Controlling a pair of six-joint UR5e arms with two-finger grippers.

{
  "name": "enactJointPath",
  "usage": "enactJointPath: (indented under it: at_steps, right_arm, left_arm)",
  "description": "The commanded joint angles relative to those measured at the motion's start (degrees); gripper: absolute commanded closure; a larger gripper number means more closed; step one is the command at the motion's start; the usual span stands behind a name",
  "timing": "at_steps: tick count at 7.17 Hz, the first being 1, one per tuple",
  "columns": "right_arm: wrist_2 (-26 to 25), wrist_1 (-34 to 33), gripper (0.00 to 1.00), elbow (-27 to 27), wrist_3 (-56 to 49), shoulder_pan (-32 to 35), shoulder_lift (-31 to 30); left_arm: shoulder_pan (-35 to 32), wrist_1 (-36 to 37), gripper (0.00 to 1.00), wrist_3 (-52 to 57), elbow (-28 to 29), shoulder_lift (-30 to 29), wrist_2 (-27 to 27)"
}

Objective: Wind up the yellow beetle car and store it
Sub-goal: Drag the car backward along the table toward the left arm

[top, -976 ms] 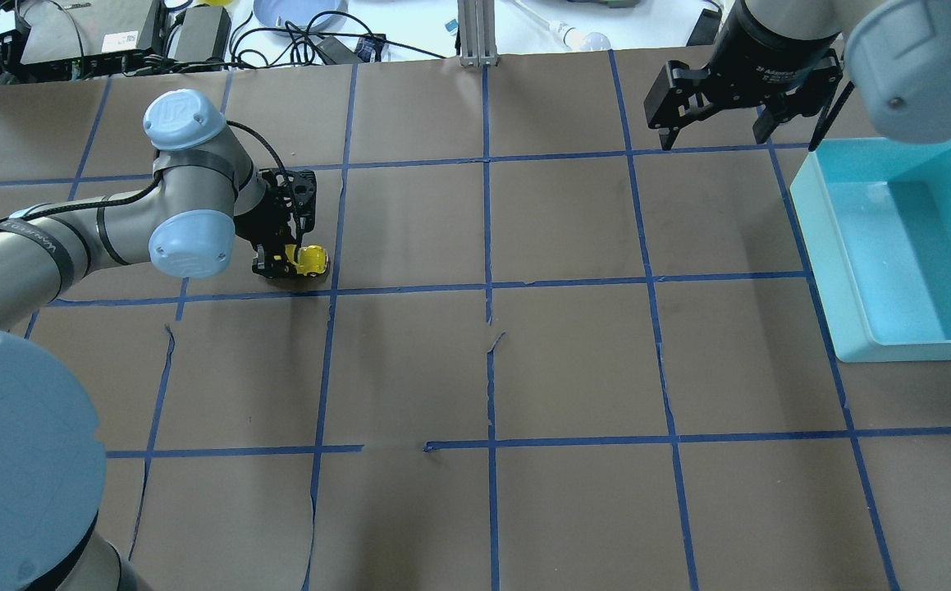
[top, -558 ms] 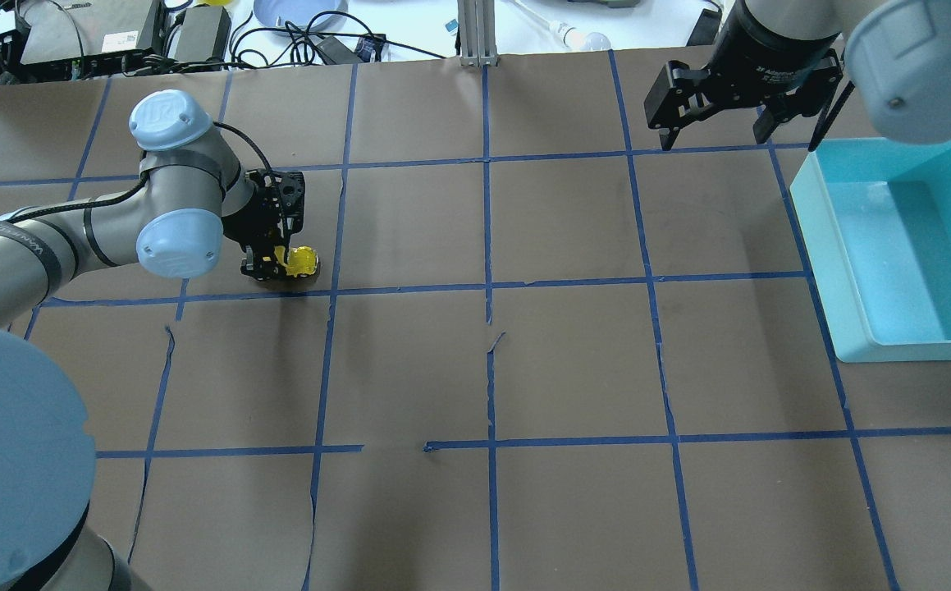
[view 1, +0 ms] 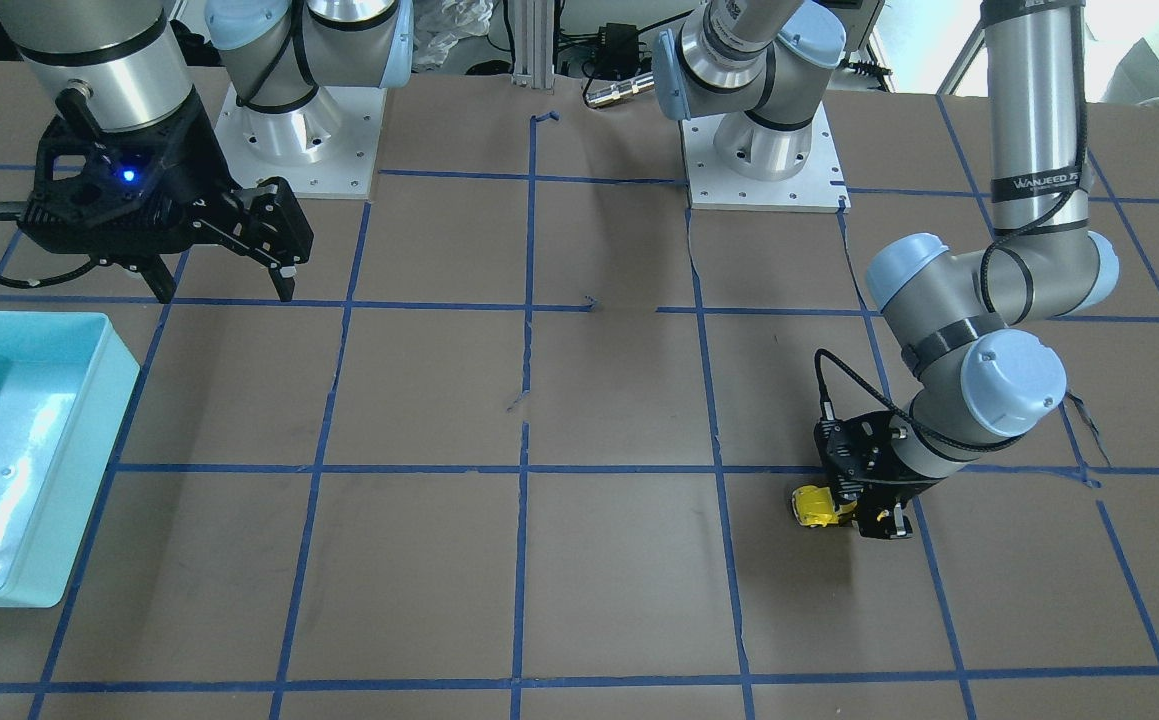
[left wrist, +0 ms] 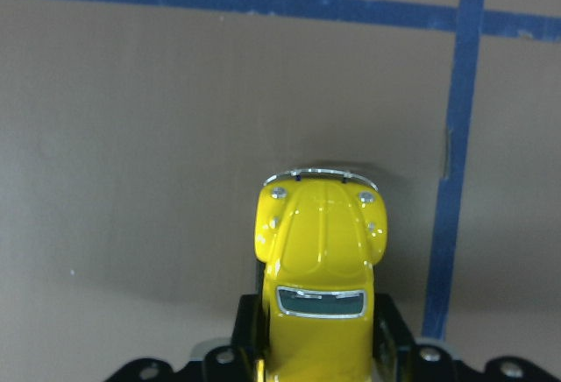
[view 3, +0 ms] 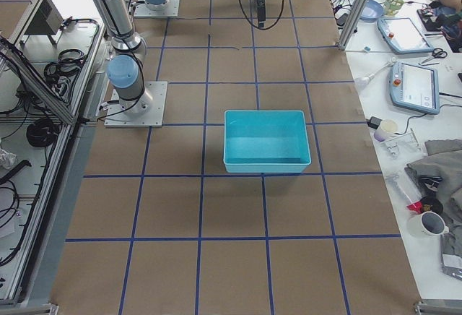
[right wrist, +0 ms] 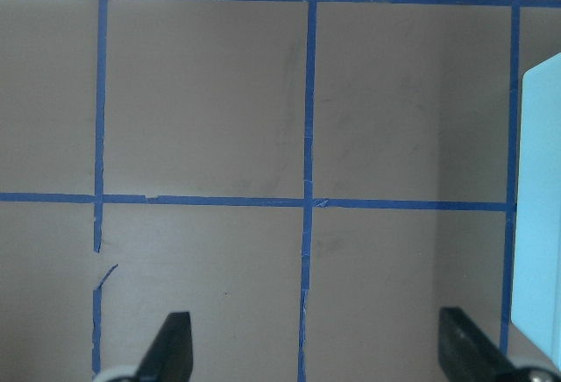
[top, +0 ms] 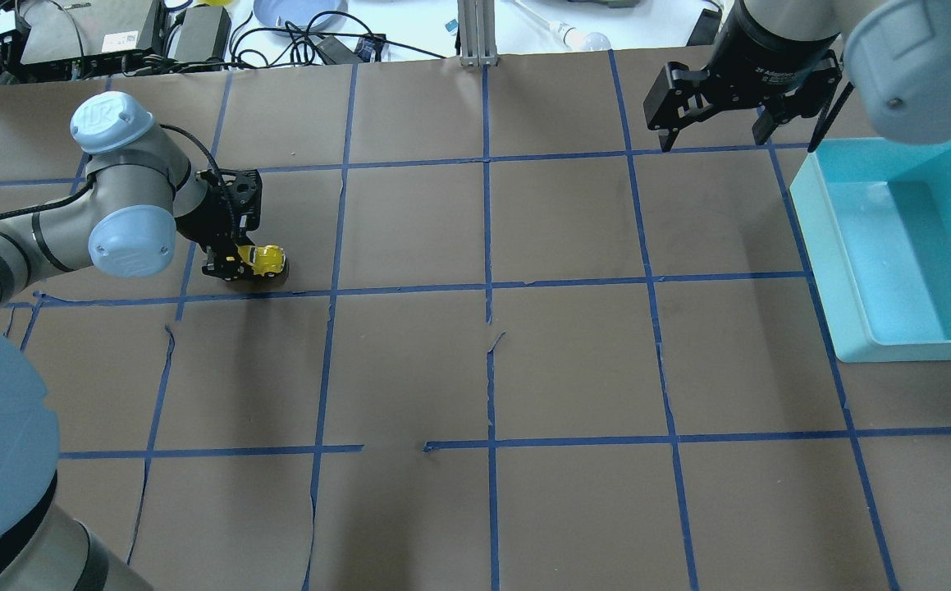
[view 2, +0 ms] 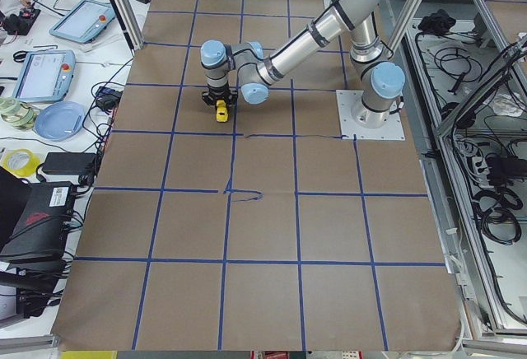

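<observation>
On the left, the left tool (top: 239, 264) is clamped on the rear of the yellow beetle car (top: 268, 260), which sits low on the table (top: 409, 369) just above a blue tape line, nose pointing toward the middle. I take this for the wind-up step: the next move likely calls for pressing the wheels down and dragging the car backward without the grip slipping. Up close the car (left wrist: 320, 268) is glossy yellow and rounded, with a silver bumper and a dark windscreen. Far right, the right tool (top: 713, 135) hangs with its jaws wide apart beside the teal bin (top: 813, 246), well apart from the car.
</observation>
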Motion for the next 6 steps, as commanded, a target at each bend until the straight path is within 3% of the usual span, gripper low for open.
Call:
enactJointPath:
  at_steps: [1, 6]
  right_arm:
    - [0.0, -0.1, 0.00, 0.0, 0.0, 0.0, 0.1]
    - [-0.1, 0.0, 0.00, 0.0, 0.0, 0.0, 0.0]
  left_arm:
    - [2.3, -0.1, 0.73, 0.7, -0.3, 0.2, 0.1]
    - [4.7, -0.1, 0.73, 5.8, -0.5, -0.1, -0.1]
